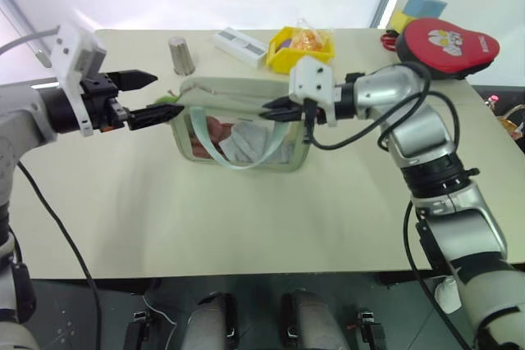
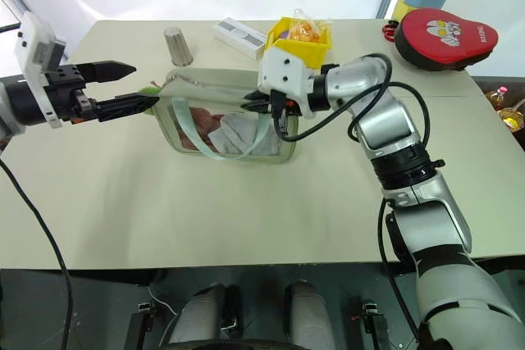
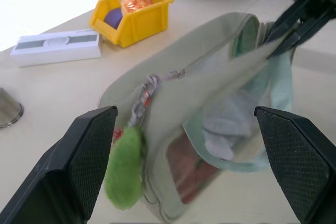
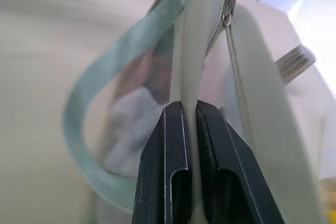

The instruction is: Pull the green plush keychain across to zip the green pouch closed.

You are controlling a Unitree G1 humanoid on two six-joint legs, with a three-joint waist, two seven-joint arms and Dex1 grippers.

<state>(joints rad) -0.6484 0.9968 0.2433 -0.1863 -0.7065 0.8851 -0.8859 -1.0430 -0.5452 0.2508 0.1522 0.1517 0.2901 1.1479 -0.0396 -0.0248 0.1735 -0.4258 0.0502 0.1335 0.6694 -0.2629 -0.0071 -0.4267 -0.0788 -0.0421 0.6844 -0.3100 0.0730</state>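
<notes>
Right wrist view, right fingers (image 4: pixel 188 129) pinching green pouch (image 4: pixel 252 103) top edge

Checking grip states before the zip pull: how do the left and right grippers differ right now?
The left gripper is open and holds nothing, near the green plush keychain; the right gripper is shut on the green pouch, pinching its top edge. The left one is at the pouch's keychain end, the right one at the opposite end. Both have black fingers and point inward at the pouch.
</notes>
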